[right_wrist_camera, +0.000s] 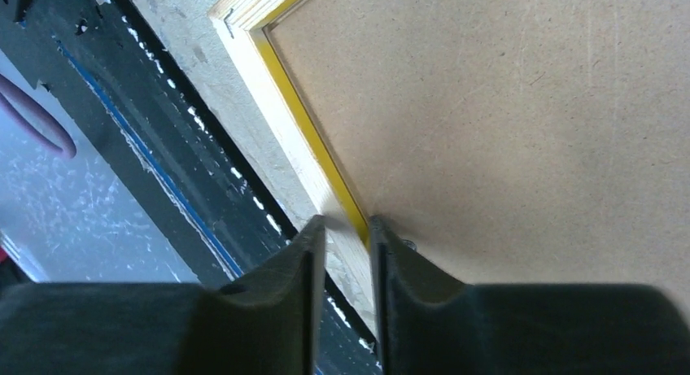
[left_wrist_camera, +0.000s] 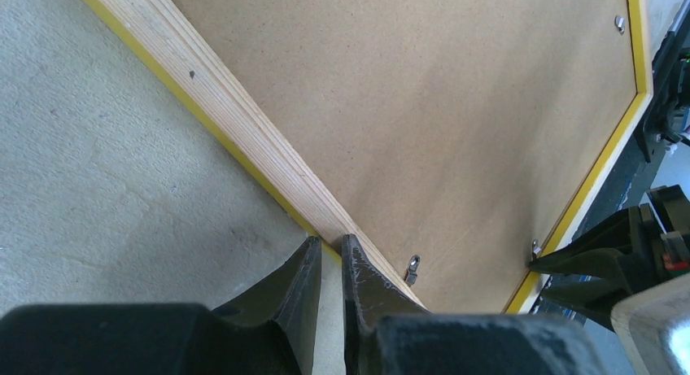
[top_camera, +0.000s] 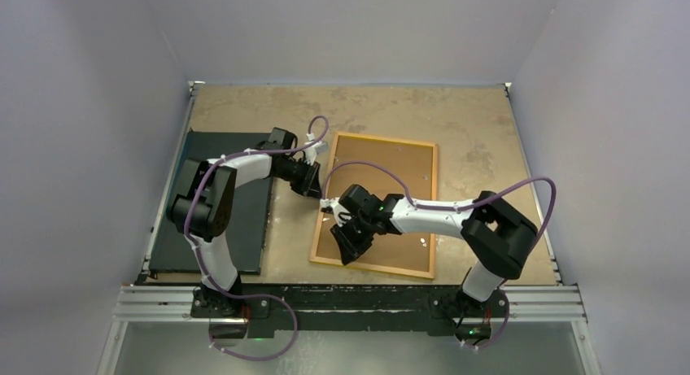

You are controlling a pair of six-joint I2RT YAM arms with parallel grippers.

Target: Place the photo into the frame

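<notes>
The frame [top_camera: 434, 208] lies face down mid-bench [top_camera: 480, 131], its brown backing board [top_camera: 399, 180] seated and hiding any photo, so whether the print is already inside cannot be told, while the left tool [left_wrist_camera: 329, 249] pinches its left rail and the right tool straddles its near rail.

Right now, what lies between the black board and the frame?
Only a bare strip of table, seen in the top view; the left gripper hangs over its far end.

The yellow-edged frame [top_camera: 386, 139] lies flat, face down, brown backing [top_camera: 411, 167] uppermost.
</notes>
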